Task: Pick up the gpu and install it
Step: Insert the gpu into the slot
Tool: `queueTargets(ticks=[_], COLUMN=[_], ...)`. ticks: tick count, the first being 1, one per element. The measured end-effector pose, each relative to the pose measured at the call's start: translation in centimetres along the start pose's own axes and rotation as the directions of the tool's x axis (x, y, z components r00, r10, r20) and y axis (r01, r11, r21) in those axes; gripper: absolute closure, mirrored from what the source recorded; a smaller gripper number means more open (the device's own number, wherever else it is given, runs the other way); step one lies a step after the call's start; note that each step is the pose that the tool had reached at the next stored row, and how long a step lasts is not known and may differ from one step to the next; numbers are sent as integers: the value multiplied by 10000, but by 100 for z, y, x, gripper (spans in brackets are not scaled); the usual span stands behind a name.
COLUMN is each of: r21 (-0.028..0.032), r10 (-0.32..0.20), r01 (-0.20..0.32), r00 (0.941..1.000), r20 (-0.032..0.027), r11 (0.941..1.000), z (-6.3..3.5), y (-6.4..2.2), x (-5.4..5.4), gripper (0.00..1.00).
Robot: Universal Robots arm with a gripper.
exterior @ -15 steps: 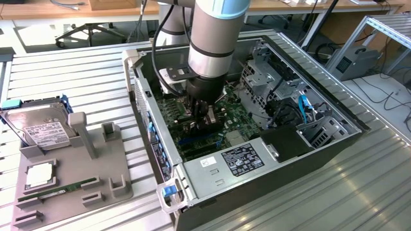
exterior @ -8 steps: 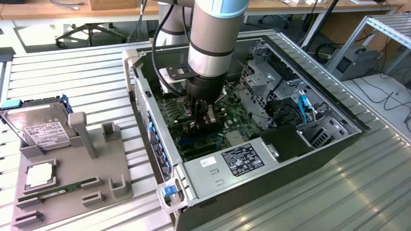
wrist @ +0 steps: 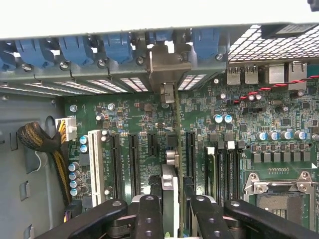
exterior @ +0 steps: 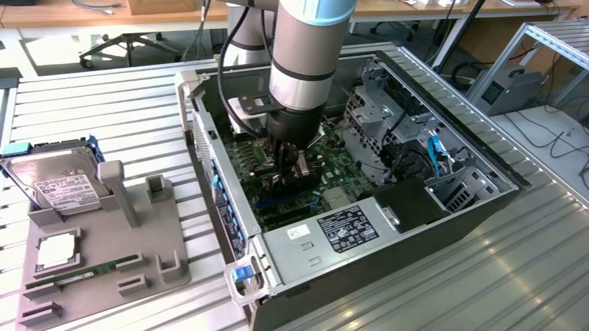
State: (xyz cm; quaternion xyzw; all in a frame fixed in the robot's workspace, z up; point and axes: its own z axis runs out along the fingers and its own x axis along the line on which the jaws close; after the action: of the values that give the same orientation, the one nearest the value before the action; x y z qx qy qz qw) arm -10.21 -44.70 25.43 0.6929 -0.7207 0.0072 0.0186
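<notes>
inside the open computer case (exterior: 276, 255) we see our gripper (wrist: 172, 201) clamped on the gpu (wrist: 169, 181), held edge-on just above the motherboard (wrist: 149, 119), its long axis along the expansion slots (wrist: 133, 164), bracket (wrist: 167, 67) toward the case's rear wall.

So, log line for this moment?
claw: shut on slim black expansion card | place: over green motherboard slots in open computer case

gpu (wrist: 172, 164) on edge over motherboard (wrist: 239, 124) | inside case (exterior: 478, 148) | holder (exterior: 101, 262) exterior view's left
</notes>
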Motion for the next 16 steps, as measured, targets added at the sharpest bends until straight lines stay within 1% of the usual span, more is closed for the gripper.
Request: queueTargets(ticks=[4,7,9,16], r21=[0,5,0,4], r10=[0,1,1,0], r01=[0,-1,-1,0], r00=[10000,10000,10000,10000], r20=[-2,10,-4,-8], r11=[10000,10000,10000,10000], z=[-5,-24,-54,-131], y=[0,0,1,2], x=[0,0,2,5], gripper=[73,73,73,73])
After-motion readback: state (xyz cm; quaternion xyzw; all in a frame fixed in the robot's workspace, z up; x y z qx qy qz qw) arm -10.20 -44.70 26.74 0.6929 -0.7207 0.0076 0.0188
